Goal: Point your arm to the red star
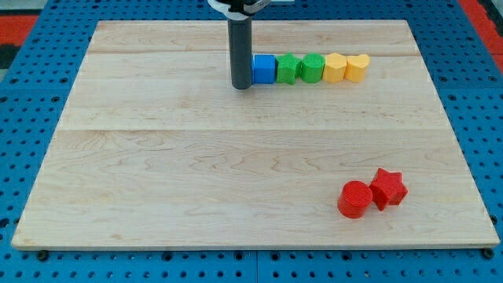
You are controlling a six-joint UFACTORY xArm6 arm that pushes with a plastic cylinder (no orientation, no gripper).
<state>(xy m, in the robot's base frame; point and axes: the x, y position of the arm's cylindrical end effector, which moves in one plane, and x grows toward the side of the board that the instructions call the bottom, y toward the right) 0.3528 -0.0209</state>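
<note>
The red star [388,188] lies near the view's bottom right on the wooden board [196,173], touching a red cylinder [355,198] on its left. My tip [241,85] is near the view's top centre, far up and left of the red star. It stands in front of a mostly hidden blue block at the left side of a blue cube [264,69].
A row of blocks runs rightward from the blue cube: a green star [288,68], a green cylinder [313,67], a yellow hexagon-like block [335,67] and a yellow heart-like block [357,67]. A blue pegboard [23,118] surrounds the board.
</note>
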